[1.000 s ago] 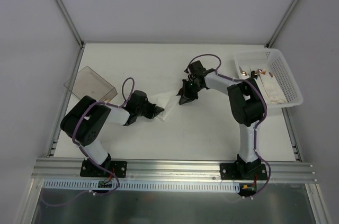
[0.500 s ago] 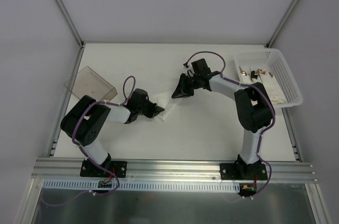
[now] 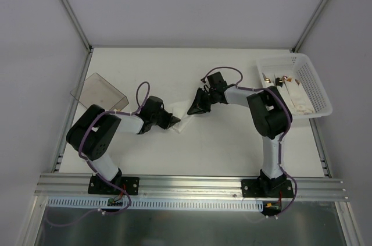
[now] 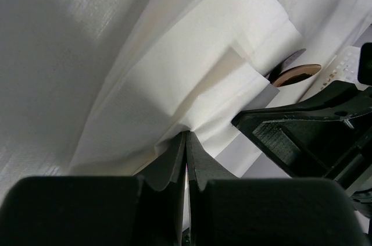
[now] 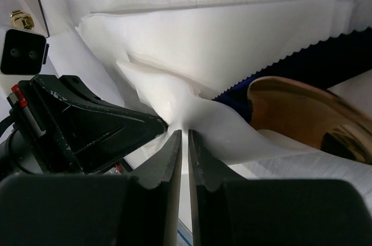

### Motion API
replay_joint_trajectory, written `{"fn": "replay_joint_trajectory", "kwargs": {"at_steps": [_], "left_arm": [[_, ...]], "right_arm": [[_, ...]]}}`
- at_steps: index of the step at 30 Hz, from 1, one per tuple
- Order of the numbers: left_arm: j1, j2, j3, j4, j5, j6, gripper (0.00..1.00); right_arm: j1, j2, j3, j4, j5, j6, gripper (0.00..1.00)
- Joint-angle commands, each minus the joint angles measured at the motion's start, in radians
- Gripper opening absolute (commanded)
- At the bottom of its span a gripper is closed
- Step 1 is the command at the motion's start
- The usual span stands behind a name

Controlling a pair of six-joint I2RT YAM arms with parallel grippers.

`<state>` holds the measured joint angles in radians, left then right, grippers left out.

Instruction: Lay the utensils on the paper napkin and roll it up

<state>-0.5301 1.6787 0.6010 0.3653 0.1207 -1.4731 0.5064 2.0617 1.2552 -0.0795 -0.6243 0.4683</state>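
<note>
The white surface (image 3: 221, 147) holds a white perforated basket (image 3: 318, 90) at its far right edge. Inside the basket are white folded pieces and small brown bits too small to name. A clear smoky container (image 3: 99, 92) sits at the far left.

Near the middle, the paper napkin (image 3: 183, 119) is held between the two arms. It is plain white, thin and soft, folded into several overlapping layers with creases.

The left pincer (image 4: 186, 135) is closed tight on a fold at one side of the napkin. The right pincer (image 5: 183, 132) faces it from the other side, its fingers almost together and pinching a bunched ridge of the sheet.

A utensil (image 5: 302, 112), showing a glossy tan-brown rounded spoon-like bowl, pokes out from between the napkin's layers just beside the right pincer.
</note>
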Motion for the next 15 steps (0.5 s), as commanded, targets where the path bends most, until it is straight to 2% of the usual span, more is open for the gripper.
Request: {"fn": "replay_joint_trajectory", "kwargs": {"at_steps": [1,5,9,12,15], "left_arm": [[-0.004,0.016,-0.020,-0.213,-0.084,0.095,0.00],[-0.030,-0.063,0.029,-0.267,-0.115,0.181,0.00],[-0.062,-0.171,0.114,-0.359,-0.202,0.307,0.01],[-0.070,-0.307,0.132,-0.436,-0.266,0.382,0.13],[-0.067,-0.416,0.143,-0.525,-0.354,0.443,0.34]], "right_arm": [[0.007,0.021,0.007,-0.020,0.052,-0.016,0.12],[0.006,0.043,0.029,-0.054,0.057,-0.022,0.12],[0.007,0.052,0.050,-0.091,0.072,-0.040,0.12],[0.007,0.058,0.062,-0.114,0.084,-0.056,0.12],[0.009,0.060,0.075,-0.135,0.095,-0.071,0.12]]}}
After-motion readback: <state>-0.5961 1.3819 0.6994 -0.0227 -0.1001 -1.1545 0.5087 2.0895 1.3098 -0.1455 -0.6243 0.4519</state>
